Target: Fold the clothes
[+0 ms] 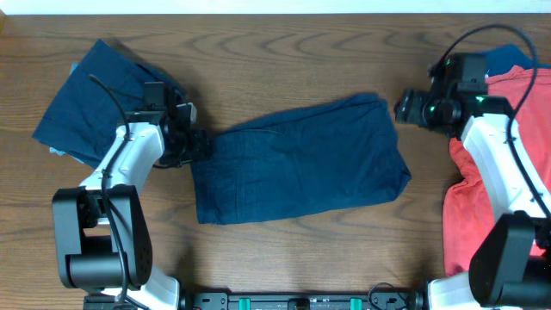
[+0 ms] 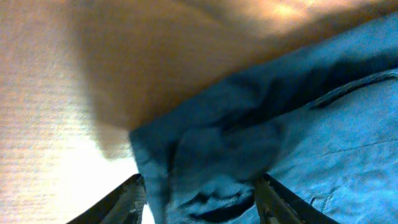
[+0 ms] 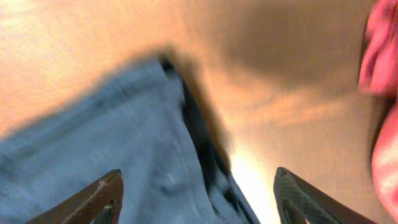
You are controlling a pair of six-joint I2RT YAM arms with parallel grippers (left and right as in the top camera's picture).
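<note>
Left tool (image 1: 196, 142) spread wide, low at the left end of the shorts (image 1: 301, 159), with the bunched hem lying between the fingers (image 2: 127, 199) and not yet pinched. Right tool (image 1: 403, 108) likewise wide, poised at the upper right corner of the same shorts, a dark seam edge passing between its fingers (image 3: 102, 196), nothing held.

Shorts spread across the middle of the counter (image 1: 284, 52), mostly flat, rumpled at both ends.

Probably the step of taking both far corners for a fold toward the near edge. For a clean result:
- Sink each tool until the lower finger slides under every layer.
- Close on the hem itself, not on a loose wrinkle.
- Lift both ends together and level, keeping the cloth lightly taut between them.
- Lay the far edge square on the near one before letting go.
- Watch the crumple on the left, likely to end up trapped inside the fold.

Farther off, a dark blue pile (image 1: 86, 103) at the far left, and red shirts (image 1: 525, 90) along the right edge, partly under the right arm.
</note>
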